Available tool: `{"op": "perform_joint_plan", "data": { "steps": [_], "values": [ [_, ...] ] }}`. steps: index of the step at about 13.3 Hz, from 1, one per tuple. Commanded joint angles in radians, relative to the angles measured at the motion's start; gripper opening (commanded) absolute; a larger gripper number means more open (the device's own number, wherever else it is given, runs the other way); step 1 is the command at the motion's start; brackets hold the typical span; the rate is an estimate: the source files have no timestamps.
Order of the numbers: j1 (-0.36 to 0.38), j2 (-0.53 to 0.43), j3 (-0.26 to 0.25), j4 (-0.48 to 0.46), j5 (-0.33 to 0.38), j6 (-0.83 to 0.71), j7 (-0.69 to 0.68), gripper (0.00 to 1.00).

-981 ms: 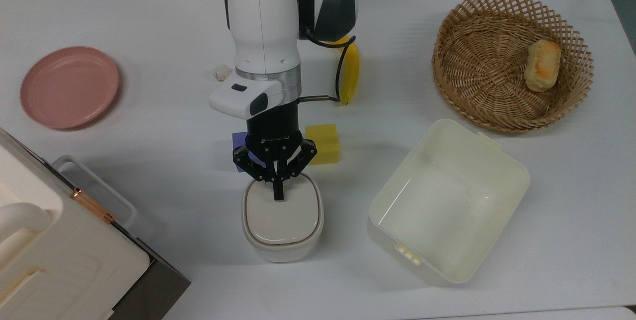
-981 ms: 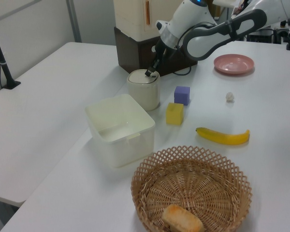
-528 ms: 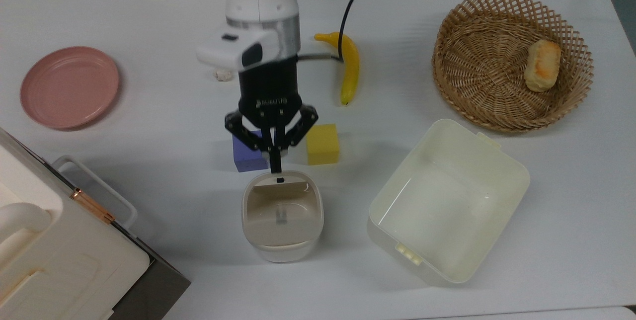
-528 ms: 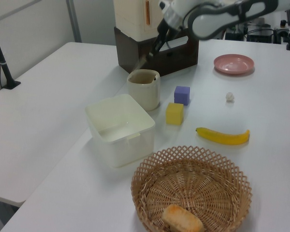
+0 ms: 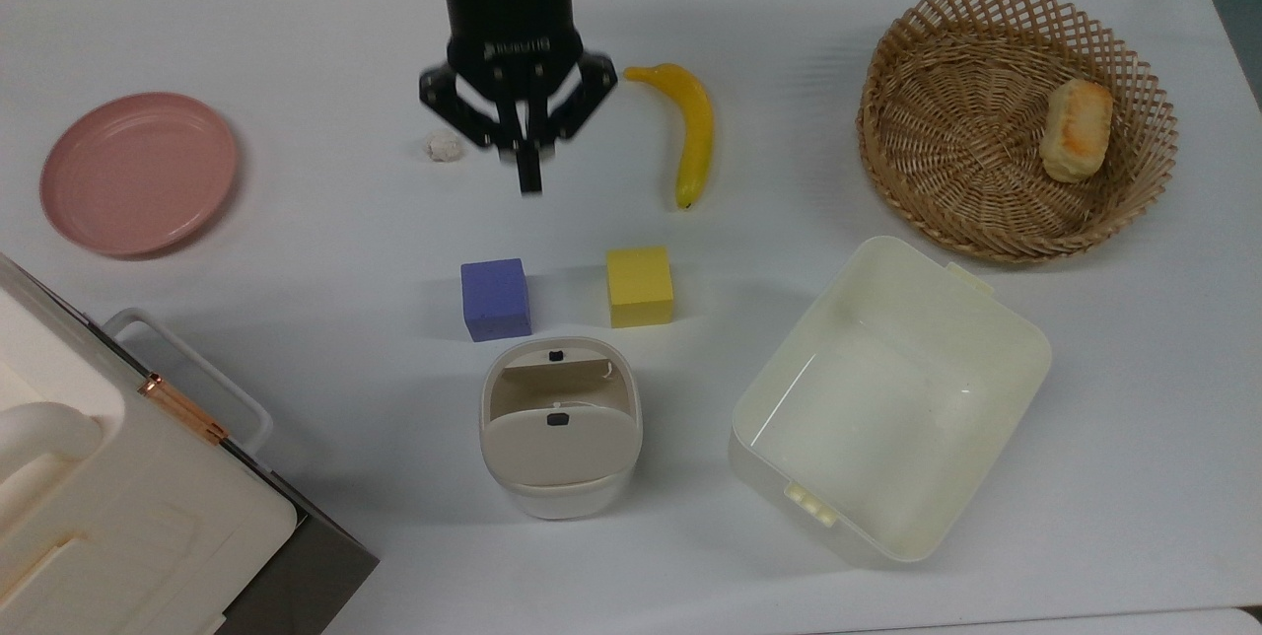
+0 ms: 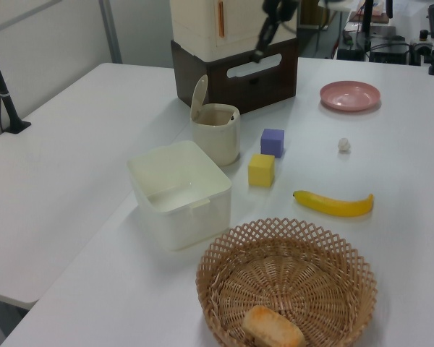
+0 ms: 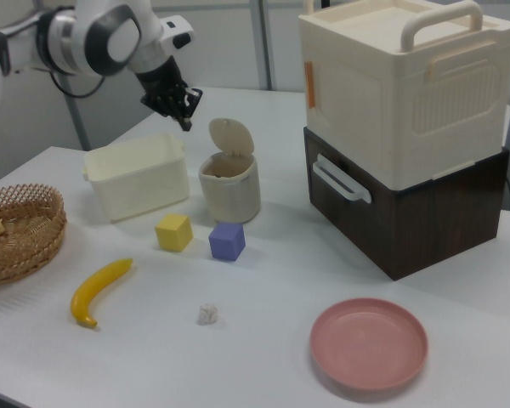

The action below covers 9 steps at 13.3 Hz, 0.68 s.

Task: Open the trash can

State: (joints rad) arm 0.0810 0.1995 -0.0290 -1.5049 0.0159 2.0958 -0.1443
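The small white trash can [image 5: 560,492] stands near the table's front in the top view, its beige-grey flip lid [image 5: 560,448] swung up and the inside showing. In the left view the lid [image 6: 199,97] stands upright behind the can's [image 6: 218,141] rim; in the right view the lid [image 7: 231,136] rises above the can [image 7: 229,194]. My gripper [image 5: 530,183] hangs shut and empty, well clear of the can toward the top view's top, beyond the two cubes. It is high in the air in the left view [image 6: 258,54] and in the right view [image 7: 188,124].
A purple cube [image 5: 495,298] and a yellow cube [image 5: 640,286] sit just behind the can. A banana [image 5: 693,132], a small white lump [image 5: 445,148], a pink plate [image 5: 138,172], a wicker basket [image 5: 946,142] holding bread [image 5: 1077,130], a lidless cream tub [image 5: 887,398] and a big cream appliance [image 5: 118,507] surround them.
The can's lid went from closed under my fingertips to flipped upright. My gripper lifted and drew back toward the top view's top, past the cubes.
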Motion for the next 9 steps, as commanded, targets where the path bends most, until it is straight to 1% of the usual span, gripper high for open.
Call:
{"op": "perform_joint_plan", "data": {
  "steps": [1, 3, 4, 6, 7, 8, 9],
  "values": [
    [-0.015, -0.112, -0.008, -0.034, 0.007, -0.265, -0.006, 0.00],
    [-0.030, -0.153, -0.008, -0.047, 0.007, -0.360, -0.005, 0.00],
    [-0.038, -0.185, -0.008, -0.075, 0.007, -0.405, -0.001, 0.03],
    [-0.055, -0.224, -0.006, -0.121, -0.007, -0.462, -0.001, 0.12],
    [-0.058, -0.230, -0.006, -0.130, -0.022, -0.476, 0.000, 0.19],
    [-0.064, -0.235, -0.006, -0.133, -0.033, -0.488, -0.001, 0.32],
    [-0.070, -0.235, -0.006, -0.133, -0.034, -0.494, 0.000, 0.52]
  ]
}}
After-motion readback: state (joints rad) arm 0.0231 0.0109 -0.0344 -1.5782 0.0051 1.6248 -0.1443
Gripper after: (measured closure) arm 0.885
